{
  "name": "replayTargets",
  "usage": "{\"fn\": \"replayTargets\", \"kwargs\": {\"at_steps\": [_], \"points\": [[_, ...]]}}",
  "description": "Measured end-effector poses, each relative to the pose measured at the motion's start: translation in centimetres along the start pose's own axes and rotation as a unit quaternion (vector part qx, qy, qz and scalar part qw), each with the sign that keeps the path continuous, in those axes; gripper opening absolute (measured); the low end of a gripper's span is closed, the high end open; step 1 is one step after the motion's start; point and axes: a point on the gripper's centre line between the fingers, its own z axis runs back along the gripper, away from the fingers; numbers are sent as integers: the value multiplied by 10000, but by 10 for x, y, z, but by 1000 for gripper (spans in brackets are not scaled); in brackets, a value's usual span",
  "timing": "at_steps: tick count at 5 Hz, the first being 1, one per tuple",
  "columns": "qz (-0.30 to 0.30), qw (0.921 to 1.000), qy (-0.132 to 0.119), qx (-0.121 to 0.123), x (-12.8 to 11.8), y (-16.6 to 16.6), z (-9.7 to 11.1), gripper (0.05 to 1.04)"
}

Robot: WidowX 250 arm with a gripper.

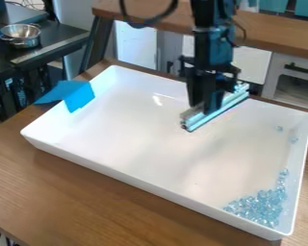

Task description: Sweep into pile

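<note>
Robotics lab by the look of it: black jointed robot arm [211,45] and looping black cable [142,24] above brown wooden counter [86,187], thin dark wires [29,4] behind.

Camera view | Text: I can read none | Labels: small pale marks [8,82] on black gear [19,94] at the left edge, too small for me to make out | Brands, numbers, signs: none I can read from here

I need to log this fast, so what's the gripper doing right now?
Gripper: closed on a long, light-blue and silvery bar over the white tray.
</note>
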Motion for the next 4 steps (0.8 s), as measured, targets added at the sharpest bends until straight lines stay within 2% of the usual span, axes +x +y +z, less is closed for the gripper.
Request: {"fn": "replayTargets", "kwargs": {"at_steps": [2, 4], "points": [[249, 9993, 100, 246, 33, -8, -38, 340], [290, 9989, 259, 278, 54, -19, -57, 340]]}}
